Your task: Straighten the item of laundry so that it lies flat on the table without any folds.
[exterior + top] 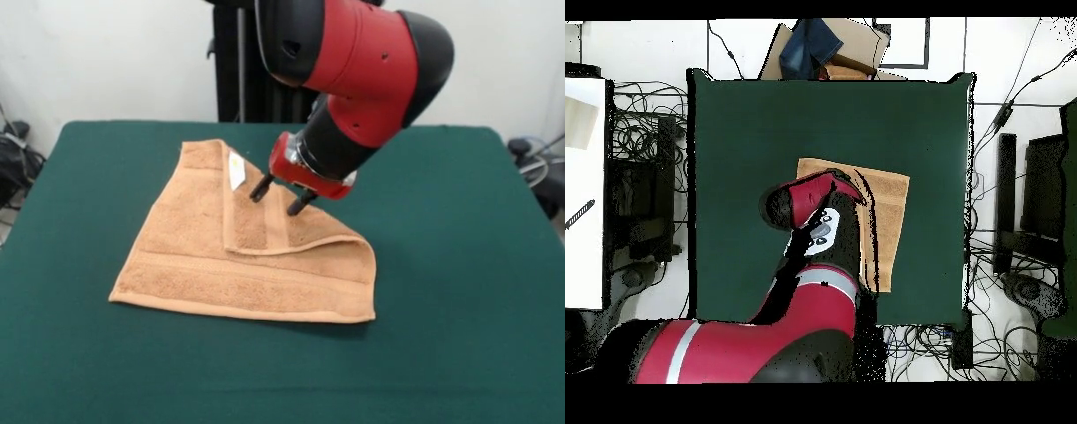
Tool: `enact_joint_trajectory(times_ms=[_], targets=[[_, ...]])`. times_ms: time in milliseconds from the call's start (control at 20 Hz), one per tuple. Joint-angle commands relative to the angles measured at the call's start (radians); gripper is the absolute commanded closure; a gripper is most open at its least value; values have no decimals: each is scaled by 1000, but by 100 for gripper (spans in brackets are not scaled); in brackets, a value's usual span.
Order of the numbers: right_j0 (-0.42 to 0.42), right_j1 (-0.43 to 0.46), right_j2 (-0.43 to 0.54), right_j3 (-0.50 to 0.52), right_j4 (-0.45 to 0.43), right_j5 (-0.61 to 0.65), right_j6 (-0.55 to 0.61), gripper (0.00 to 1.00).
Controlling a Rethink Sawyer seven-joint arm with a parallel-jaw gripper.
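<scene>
The tan towel [247, 283] lies on the green table [441, 265], left of centre. Its far right corner is folded over toward the middle, making a triangular flap [265, 225], and a white tag [237, 170] shows on the flap's left edge. My gripper [275, 205] is open, with its two black fingertips [259, 196] spread apart and down at the flap's far edge; I cannot tell whether they touch it. In the overhead view the red arm [815, 200] covers the gripper and the left part of the towel [890, 200].
The black pedestal [238, 62] stands behind the table's far edge. In the overhead view, cables [645, 130] ring the table [745, 130], a cardboard box with blue cloth [825, 50] sits beyond its top edge, and a white surface [585, 180] lies at the left.
</scene>
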Motion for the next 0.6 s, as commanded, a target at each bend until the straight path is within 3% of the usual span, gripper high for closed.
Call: enact_joint_trajectory(times_ms=[50,600], targets=[[-34,0,131,-58,-47,66,-202,0],[-44,35,156,-71,-61,24,-169,0]])
